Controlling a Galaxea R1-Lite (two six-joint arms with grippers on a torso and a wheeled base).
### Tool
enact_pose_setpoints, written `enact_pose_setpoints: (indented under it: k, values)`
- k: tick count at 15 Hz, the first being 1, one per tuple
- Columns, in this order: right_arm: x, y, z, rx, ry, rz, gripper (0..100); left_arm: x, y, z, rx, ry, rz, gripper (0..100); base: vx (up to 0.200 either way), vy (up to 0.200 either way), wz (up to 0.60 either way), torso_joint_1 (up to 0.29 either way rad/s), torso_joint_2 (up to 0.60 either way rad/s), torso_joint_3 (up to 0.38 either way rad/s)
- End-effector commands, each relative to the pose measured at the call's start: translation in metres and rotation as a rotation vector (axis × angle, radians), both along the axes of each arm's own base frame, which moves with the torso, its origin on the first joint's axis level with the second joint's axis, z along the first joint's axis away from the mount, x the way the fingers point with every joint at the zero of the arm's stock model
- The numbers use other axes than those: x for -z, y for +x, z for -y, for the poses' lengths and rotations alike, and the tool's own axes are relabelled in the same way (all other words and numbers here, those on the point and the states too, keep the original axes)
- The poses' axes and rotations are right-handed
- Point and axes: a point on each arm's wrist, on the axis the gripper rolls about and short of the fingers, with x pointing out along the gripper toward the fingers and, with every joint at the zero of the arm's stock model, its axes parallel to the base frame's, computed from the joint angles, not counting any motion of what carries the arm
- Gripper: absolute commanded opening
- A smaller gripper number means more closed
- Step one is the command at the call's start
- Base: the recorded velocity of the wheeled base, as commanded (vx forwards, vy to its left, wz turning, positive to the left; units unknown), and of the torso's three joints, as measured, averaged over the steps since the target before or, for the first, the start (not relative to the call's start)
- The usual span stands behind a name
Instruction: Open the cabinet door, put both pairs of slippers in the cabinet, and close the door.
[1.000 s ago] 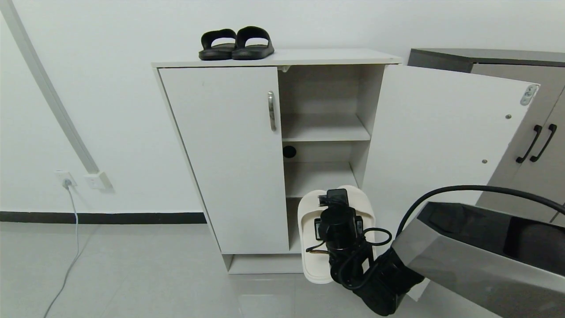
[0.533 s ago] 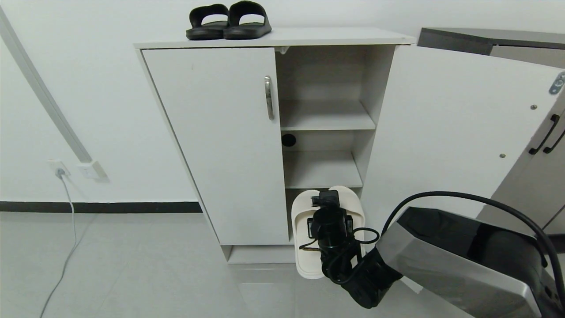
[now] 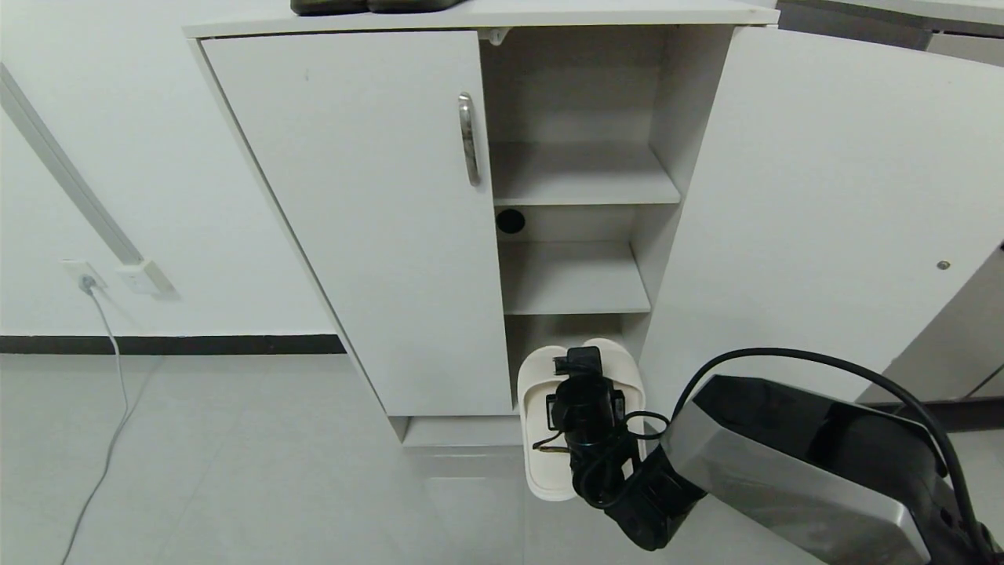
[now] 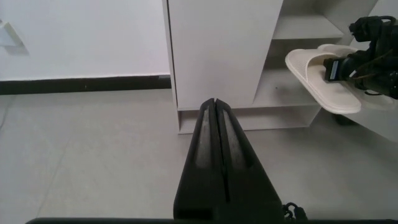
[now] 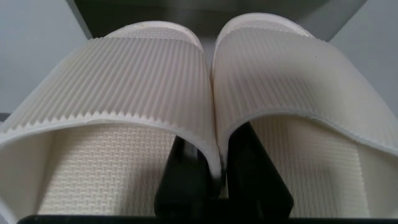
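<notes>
The white cabinet (image 3: 353, 235) has its left door closed and its right door (image 3: 823, 196) swung wide open. My right gripper (image 3: 579, 365) is shut on the pair of white slippers (image 3: 537, 439), pinching their inner straps together (image 5: 214, 143). It holds them toes-first at the mouth of the bottom compartment (image 3: 549, 333). The black slippers (image 3: 369, 6) rest on the cabinet top, cut off by the frame edge. My left gripper (image 4: 214, 106) is shut on nothing, low over the floor in front of the cabinet, with the white slippers (image 4: 317, 78) off to its side.
Two bare shelves (image 3: 576, 278) (image 3: 584, 176) lie above the bottom compartment. A grey cabinet (image 3: 949, 337) stands behind the open door. A wall socket (image 3: 82, 278) with a cable (image 3: 110, 439) is at the left, with open tiled floor (image 3: 235, 486) before it.
The head camera has moved closer and lower, shifting the whole picture. Against the cabinet, the right gripper with the white slippers now sits lower, level with the bottom compartment.
</notes>
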Motion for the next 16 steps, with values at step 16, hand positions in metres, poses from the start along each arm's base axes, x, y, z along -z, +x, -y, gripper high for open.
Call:
enact_pose_setpoints:
  k: [16]
  values:
    - [-0.014,0.006,0.008,0.016,-0.002,0.197,0,0.0,0.0,0.0,-0.001,0.0,-0.001,0,0.025,0.0,0.0,0.001,0.0,0.0]
